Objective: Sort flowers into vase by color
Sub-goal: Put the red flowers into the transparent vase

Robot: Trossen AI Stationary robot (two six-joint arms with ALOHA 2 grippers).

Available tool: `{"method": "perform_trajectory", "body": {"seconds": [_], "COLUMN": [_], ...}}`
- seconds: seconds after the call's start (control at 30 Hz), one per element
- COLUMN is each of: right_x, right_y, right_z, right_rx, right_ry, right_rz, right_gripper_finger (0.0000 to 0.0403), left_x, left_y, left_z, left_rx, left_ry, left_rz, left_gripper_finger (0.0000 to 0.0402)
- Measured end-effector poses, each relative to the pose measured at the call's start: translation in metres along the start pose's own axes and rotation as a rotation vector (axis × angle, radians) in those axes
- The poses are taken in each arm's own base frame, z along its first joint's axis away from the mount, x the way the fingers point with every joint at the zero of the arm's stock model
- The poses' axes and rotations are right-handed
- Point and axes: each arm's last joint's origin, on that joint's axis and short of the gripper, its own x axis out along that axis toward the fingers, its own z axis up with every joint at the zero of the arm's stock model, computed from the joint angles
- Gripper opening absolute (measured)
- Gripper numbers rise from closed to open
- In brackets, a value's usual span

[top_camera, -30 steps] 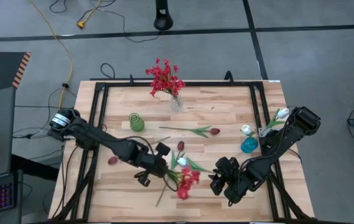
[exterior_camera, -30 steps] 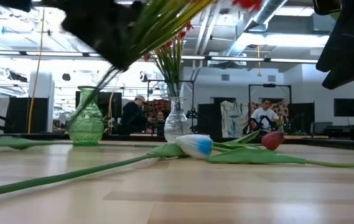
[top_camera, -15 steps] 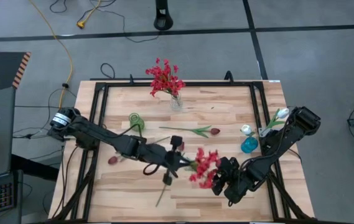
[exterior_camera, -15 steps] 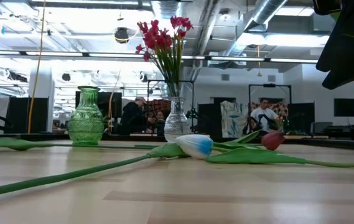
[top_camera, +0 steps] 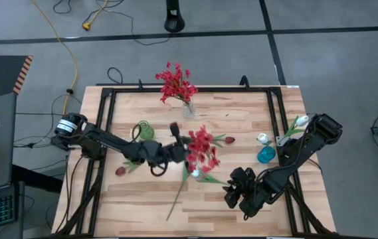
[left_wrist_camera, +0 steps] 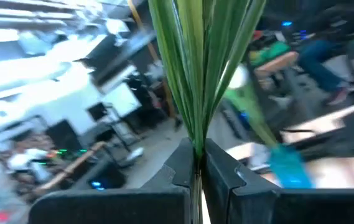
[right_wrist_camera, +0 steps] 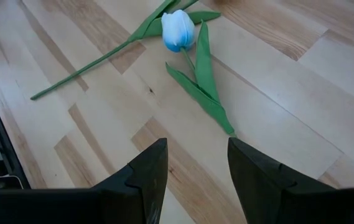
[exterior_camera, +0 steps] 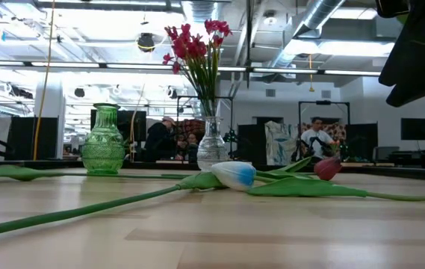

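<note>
A red flower spray (top_camera: 202, 147) hangs above the table's middle, with my left gripper (top_camera: 181, 151) shut on its green stems (left_wrist_camera: 196, 93). On the table lie a white tulip (top_camera: 194, 174), by its bud, leaves and stem, a maroon tulip (top_camera: 229, 140) and a maroon bud (top_camera: 120, 170). The clear vase (top_camera: 187, 109) holds red flowers (top_camera: 175, 83). White tulips (top_camera: 262, 138) stand in the blue vase (top_camera: 266, 155). The green vase (top_camera: 145, 130) is at the left. My right gripper (right_wrist_camera: 195, 152) hovers open just short of the white tulip (right_wrist_camera: 178, 30), touching nothing. My left gripper pinches the spray's bunched green stems (left_wrist_camera: 196, 148) between its two fingers. The fingers come roughly level from the table's left side, and the stems fan out beyond them. The spray is lifted clear of the table, its red heads (top_camera: 203, 143) toward the right.
A black metal frame (top_camera: 109, 93) runs along the table's edges. The three vases stand across the far half. Loose stems and leaves lie across the middle (exterior_camera: 85, 213). People (exterior_camera: 318, 138) show in the room behind.
My left gripper has lifted the red spray off the table's near part and carried it toward the far edge, tipping up from pointing down to about level. The spray has swung up with it and now hangs over the middle. My right arm has kept still.
</note>
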Motion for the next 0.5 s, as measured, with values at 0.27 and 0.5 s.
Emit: {"method": "perform_trajectory", "body": {"seconds": [0.27,0.5], "right_x": [0.000,0.000], "right_y": [0.000,0.000], "right_z": [0.000,0.000], "right_rx": [0.000,0.000], "right_ry": [-0.002,-0.003], "right_rz": [0.000,0.000], "right_gripper_finger": [0.0195,0.0195], "left_x": [0.022,0.034], "left_y": [0.043,0.072], "left_z": [-0.038,-0.057], "left_rx": [0.060,0.069], "left_ry": [0.041,0.059], "left_rz": [0.123,0.181], "left_gripper_finger": [0.0000,0.0000]}}
